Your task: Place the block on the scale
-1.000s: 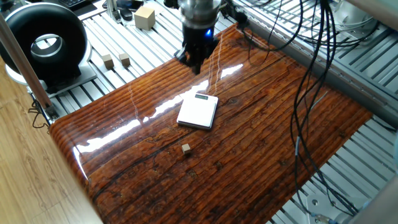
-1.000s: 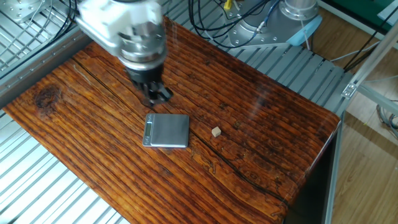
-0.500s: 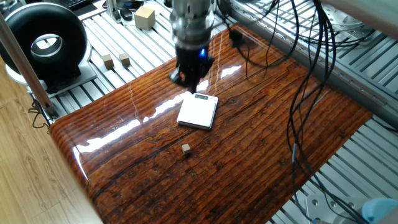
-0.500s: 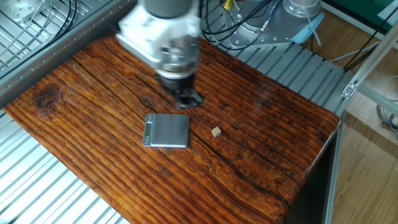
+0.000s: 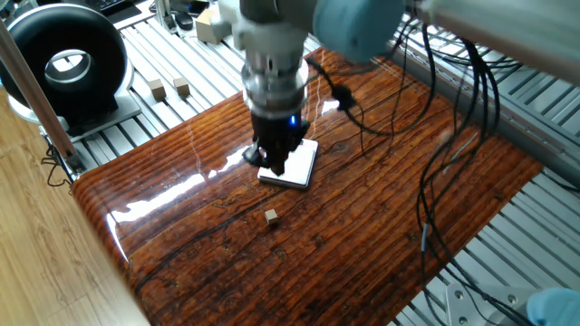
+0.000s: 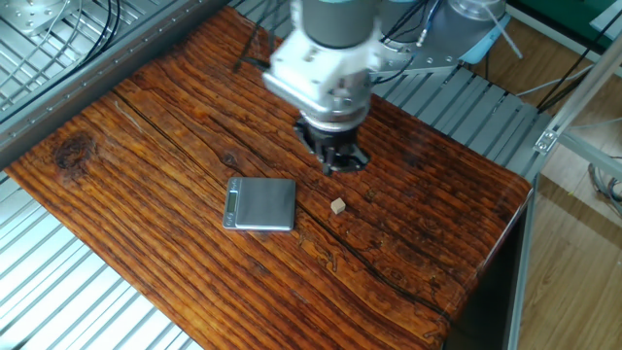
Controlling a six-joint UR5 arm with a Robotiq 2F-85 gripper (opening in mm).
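The block (image 5: pixel 271 215) is a tiny tan cube lying on the dark wooden tabletop, also seen in the other fixed view (image 6: pixel 337 205). The scale (image 5: pixel 303 167) is a thin white plate beyond it, partly covered by the arm in one view and fully seen in the other (image 6: pixel 260 204). My gripper (image 5: pixel 276 165) points down, hovering above the table, empty, its dark fingers slightly apart. In the other fixed view the gripper (image 6: pixel 340 163) is a short way behind the block and to the right of the scale.
A black round device (image 5: pixel 63 59) stands at the far left on the metal slats, with two small cubes (image 5: pixel 169 88) beside it and a larger pale cube (image 5: pixel 205 27) behind. Loose black cables (image 5: pixel 453 136) hang over the right side. The table edge (image 6: pixel 515 209) is to the right.
The gripper has travelled from behind the scale across it toward the block's side of the table. The block and the scale have not moved.
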